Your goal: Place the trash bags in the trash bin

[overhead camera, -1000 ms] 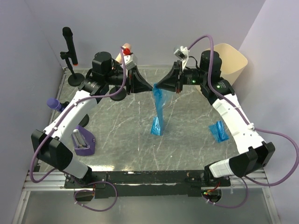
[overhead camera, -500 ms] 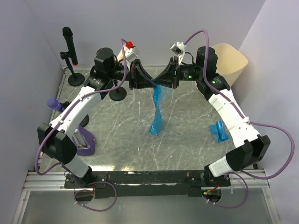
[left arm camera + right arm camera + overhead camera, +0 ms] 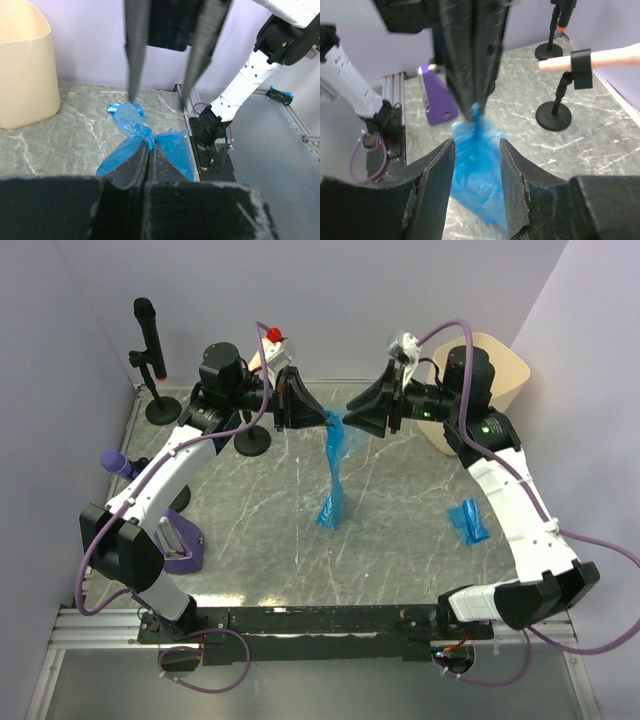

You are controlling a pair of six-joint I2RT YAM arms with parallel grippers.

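A blue trash bag [image 3: 333,475] hangs from my left gripper [image 3: 327,420], which is shut on its bunched top [image 3: 148,143]; its lower end hangs free above the table. My right gripper [image 3: 350,421] is open just right of that top, its fingers [image 3: 438,170] on either side of the hanging bag [image 3: 475,167] without touching it. In the left wrist view the right gripper's open fingers [image 3: 136,50] show ahead. A second blue trash bag [image 3: 468,521] lies flat on the table at the right. The cream trash bin [image 3: 509,368] stands at the back right, partly behind the right arm, and shows in the left wrist view [image 3: 22,75].
A black microphone on a stand [image 3: 150,350] is at the back left. A peach object clipped to a small stand [image 3: 580,62] is behind the left gripper. A purple block [image 3: 180,545] and a purple-tipped handle [image 3: 118,462] lie at the left. Walls close in the sides.
My right gripper has drawn back to the right, away from the bag's top, and now stands open. The left gripper rose slightly and still holds the hanging bag.
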